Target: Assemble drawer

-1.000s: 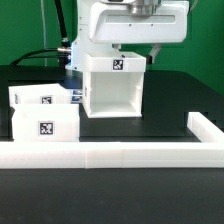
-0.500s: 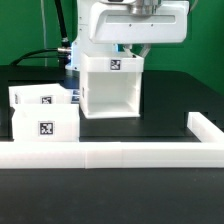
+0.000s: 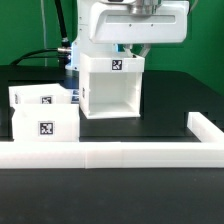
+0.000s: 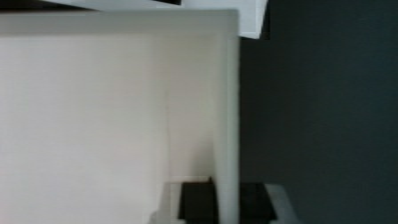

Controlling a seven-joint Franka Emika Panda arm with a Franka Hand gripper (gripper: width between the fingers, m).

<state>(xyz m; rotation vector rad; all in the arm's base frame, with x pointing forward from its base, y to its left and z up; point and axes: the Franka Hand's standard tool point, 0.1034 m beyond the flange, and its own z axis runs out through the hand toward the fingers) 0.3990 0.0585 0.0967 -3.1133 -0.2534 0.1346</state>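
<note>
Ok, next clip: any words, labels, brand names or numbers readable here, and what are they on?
No readable words, brands or numbers in either view.
On the white plastic cube housing: a black-and-white square tag, pattern only, no text.
On the front small white rectangular tray and the rear small white rectangular tray: one similar tag each, no text.

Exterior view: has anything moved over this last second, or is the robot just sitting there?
The gripper closed in place at the top edge of the drawer housing. In the wrist view its fingers straddle a housing wall; whether they clamp it is unclear. The housing, the front tray, the back tray and the rail stayed put.
</note>
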